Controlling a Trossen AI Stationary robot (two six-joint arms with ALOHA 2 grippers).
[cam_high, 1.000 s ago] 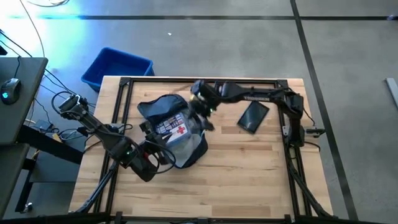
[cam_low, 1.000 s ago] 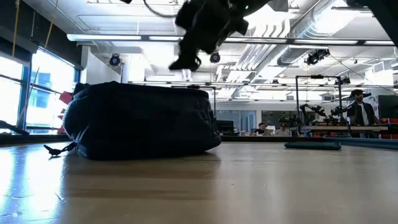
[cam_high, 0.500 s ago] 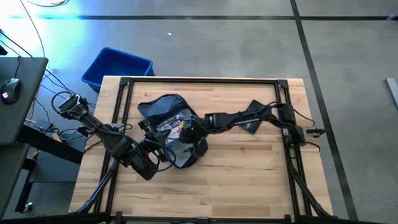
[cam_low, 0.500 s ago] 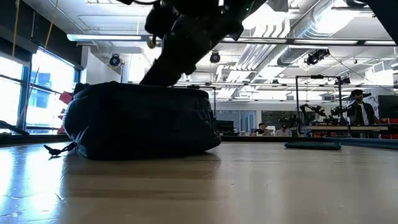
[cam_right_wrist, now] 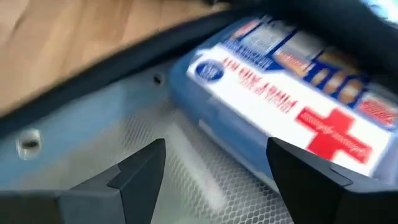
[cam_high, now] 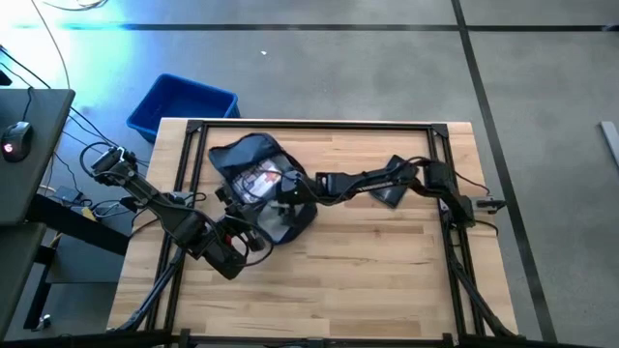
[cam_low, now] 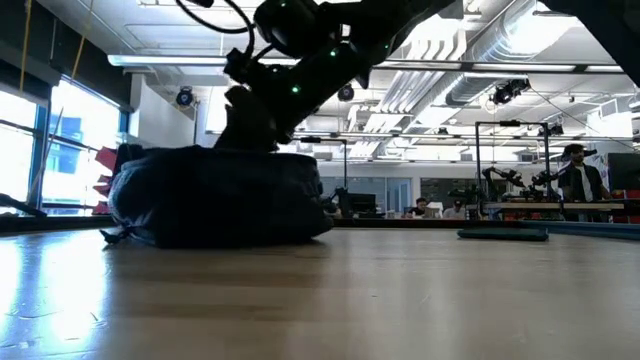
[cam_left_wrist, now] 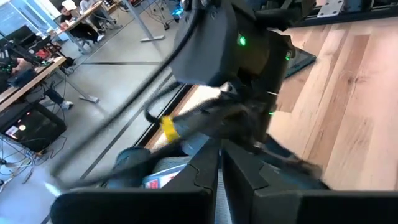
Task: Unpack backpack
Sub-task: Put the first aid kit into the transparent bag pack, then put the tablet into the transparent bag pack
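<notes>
The dark navy backpack (cam_high: 259, 188) lies open on the table's far left part, resting on its underside (cam_low: 215, 235). Inside it lies a blue first-aid kit with a red cross (cam_right_wrist: 280, 106), also visible from above (cam_high: 259, 181). My right gripper (cam_right_wrist: 217, 180) is open and reaches down into the backpack's opening (cam_high: 288, 189). Its fingers stand over the pale mesh lining, just short of the kit. My left gripper (cam_high: 244, 235) is shut in the air above the backpack, seen in its wrist view (cam_left_wrist: 221, 186). My left gripper is shut on nothing, well above the backpack, coming level from the table's near-left side. Its fingers touch nothing. The backpack rests on the table. My right gripper is inside the opening, slanting down from the right. Whether its fingers touch the mesh lining (cam_right_wrist: 205, 155), I cannot tell.
A flat dark pouch (cam_high: 392, 190) lies on the table under my right arm, also in the low view (cam_low: 503, 234). A blue plastic bin (cam_high: 182, 104) stands on the floor beyond the far-left corner. Bare wood lies toward the near and right edges. People sit in the room behind (cam_low: 577, 175).
My right gripper has come down from above the backpack, moved toward the table's left and gone into the opening. The backpack has slid a little toward the far-left corner and its top has sunk lower.
</notes>
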